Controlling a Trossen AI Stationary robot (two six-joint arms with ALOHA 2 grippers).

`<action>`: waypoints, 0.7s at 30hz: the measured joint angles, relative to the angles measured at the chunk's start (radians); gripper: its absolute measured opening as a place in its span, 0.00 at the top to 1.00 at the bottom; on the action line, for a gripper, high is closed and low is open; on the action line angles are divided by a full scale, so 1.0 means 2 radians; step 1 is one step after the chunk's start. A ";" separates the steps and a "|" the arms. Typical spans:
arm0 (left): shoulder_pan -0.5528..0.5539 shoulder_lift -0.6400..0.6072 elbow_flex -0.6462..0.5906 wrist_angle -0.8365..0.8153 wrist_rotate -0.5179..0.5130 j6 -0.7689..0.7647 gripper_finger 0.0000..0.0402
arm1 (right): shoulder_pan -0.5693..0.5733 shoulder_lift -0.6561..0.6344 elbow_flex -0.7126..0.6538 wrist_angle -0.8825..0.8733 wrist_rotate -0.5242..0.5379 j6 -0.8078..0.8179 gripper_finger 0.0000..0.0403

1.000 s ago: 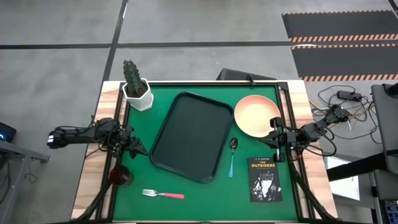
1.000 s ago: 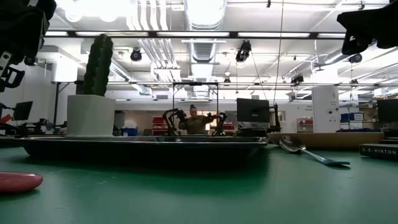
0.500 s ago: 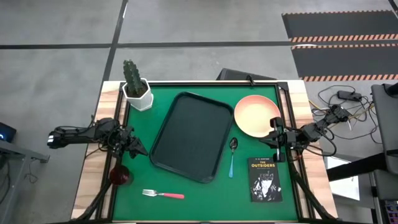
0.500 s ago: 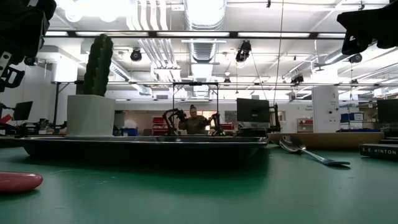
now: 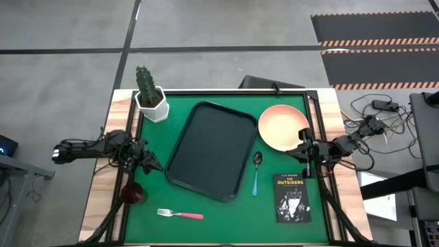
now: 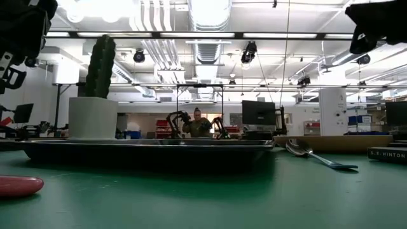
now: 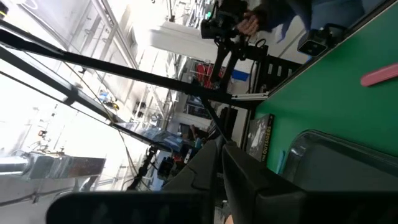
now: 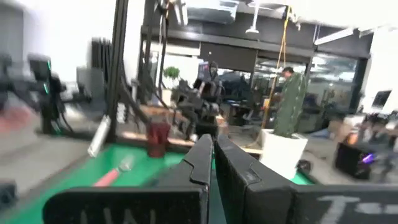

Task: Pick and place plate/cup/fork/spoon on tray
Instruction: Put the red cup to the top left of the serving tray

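Both arms lie low at the worktop's sides, tools empty.

Left tool (image 5: 152,165), fingers together, points at 3 o'clock beside the dark rectangular tray (image 5: 208,151). Right tool (image 5: 296,153), fingers together, points at 9 o'clock by the round peach-pink plate (image 5: 282,127). The blue-handled spoon (image 5: 256,173) lies right of the tray. The dark red cup (image 5: 133,193) and pink-handled fork (image 5: 180,214) sit at 7 o'clock.

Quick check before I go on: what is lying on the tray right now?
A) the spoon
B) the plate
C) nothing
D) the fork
C: in the high view the tray is bare, with the plate and spoon on the mat to its right, and the fork and cup near the table's front left.
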 joint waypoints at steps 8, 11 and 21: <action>0.000 0.007 0.000 0.009 -0.012 -0.004 0.98 | 0.000 0.000 0.000 0.069 0.000 0.085 0.98; 0.000 0.010 0.000 0.071 -0.013 -0.046 0.98 | 0.000 0.000 0.010 0.068 0.001 0.068 0.98; 0.000 0.011 0.000 0.213 -0.012 -0.091 0.98 | 0.000 0.000 0.075 0.068 0.065 0.063 0.98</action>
